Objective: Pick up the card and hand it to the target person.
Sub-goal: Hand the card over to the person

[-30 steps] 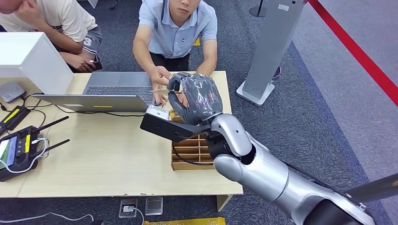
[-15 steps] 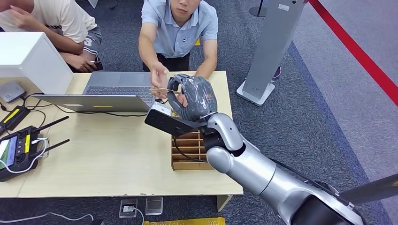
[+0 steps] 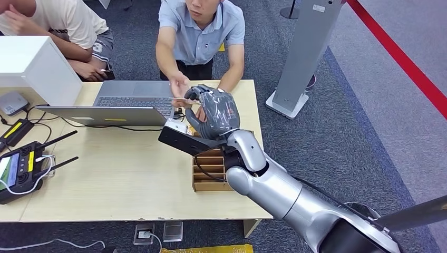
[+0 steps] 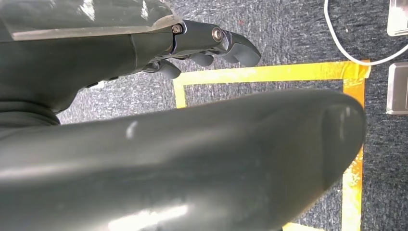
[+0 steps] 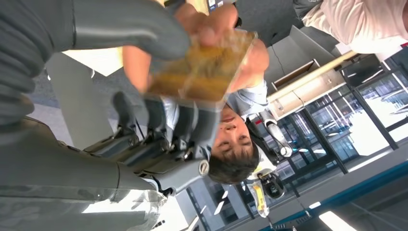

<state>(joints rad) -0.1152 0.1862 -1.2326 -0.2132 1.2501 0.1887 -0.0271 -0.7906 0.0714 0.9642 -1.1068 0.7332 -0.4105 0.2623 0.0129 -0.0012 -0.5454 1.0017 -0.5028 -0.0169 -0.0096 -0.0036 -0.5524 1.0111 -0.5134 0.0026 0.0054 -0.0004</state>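
The right hand [image 3: 213, 110] lets go of the card [image 3: 182, 100] over the table's [image 3: 116, 179] far edge, thumb and fingers [image 5: 159, 115] open around it — the person's hand [image 3: 179, 87] touches its far side. The left hand [image 4: 211, 41] hangs with fingers loosely curled, holding nothing, above carpet.

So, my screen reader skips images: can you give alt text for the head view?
The right robot hand releases a card over a wooden table to a seated person's hand. A laptop and a wooden divider box sit below.
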